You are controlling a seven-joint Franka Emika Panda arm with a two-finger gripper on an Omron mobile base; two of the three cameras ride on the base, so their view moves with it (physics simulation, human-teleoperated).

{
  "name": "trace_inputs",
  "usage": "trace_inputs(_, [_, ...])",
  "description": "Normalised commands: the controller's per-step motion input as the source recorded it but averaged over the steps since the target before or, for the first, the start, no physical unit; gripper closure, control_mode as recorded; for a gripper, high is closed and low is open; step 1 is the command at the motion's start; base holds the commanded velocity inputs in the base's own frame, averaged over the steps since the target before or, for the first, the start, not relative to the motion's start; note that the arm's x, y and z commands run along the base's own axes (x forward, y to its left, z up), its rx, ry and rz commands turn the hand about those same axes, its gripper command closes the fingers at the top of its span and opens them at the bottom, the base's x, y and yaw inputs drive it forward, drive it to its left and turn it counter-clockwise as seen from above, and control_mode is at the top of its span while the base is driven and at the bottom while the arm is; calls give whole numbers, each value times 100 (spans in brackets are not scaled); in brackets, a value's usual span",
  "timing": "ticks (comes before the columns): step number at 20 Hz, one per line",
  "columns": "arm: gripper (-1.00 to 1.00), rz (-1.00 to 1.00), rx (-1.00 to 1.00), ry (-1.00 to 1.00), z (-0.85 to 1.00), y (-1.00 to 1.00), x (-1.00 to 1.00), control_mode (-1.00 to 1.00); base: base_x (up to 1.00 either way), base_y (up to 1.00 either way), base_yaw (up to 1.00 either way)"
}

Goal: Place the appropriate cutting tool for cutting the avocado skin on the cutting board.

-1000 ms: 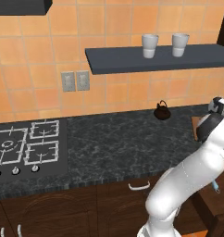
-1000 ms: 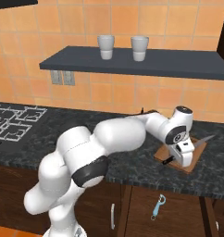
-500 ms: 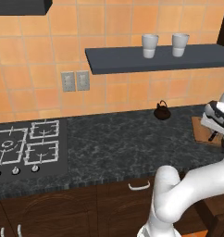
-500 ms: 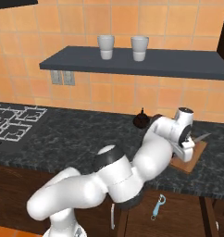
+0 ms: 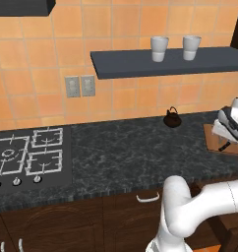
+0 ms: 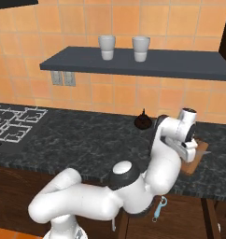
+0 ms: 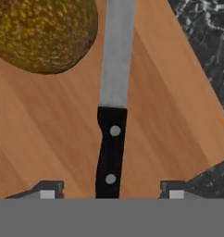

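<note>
Black-handled, steel-bladed knife lies flat on light-brown wooden cutting board, beside olive-green avocado. Long axis runs straight away from tool. Tool spread wide, straddling handle, pinching nothing.

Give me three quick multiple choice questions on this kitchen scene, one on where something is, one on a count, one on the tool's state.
1. Where does the knife lie?
A. on the stove
B. on the cutting board
C. on the shelf

2. How many cups stand on the shelf?
A. one
B. two
C. four

3. How does the tool stand?
A. open, fingertips apart either side of the knife handle
B. shut on the avocado
C. shut on the kettle

Answers: 1 B, the hand view shows the knife flat on the wood beside the avocado. 2 B, two pale cups sit there. 3 A, both fingertips stand clear of the handle.
</note>
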Motion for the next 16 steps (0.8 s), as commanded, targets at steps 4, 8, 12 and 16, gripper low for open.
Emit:
trace_inputs(4, [-100,0,0,-1,93,15,-56,-100,0,0,0])
trace_inputs(8, [-100,0,-1,0,37,72,-82,-100,0,0,0])
trace_inputs(12, [-100,0,-9,0,21,99,-88,-100,0,0,0])
trace_inputs(16, [-100,0,-18,-10,7,100,-79,-100,0,0,0])
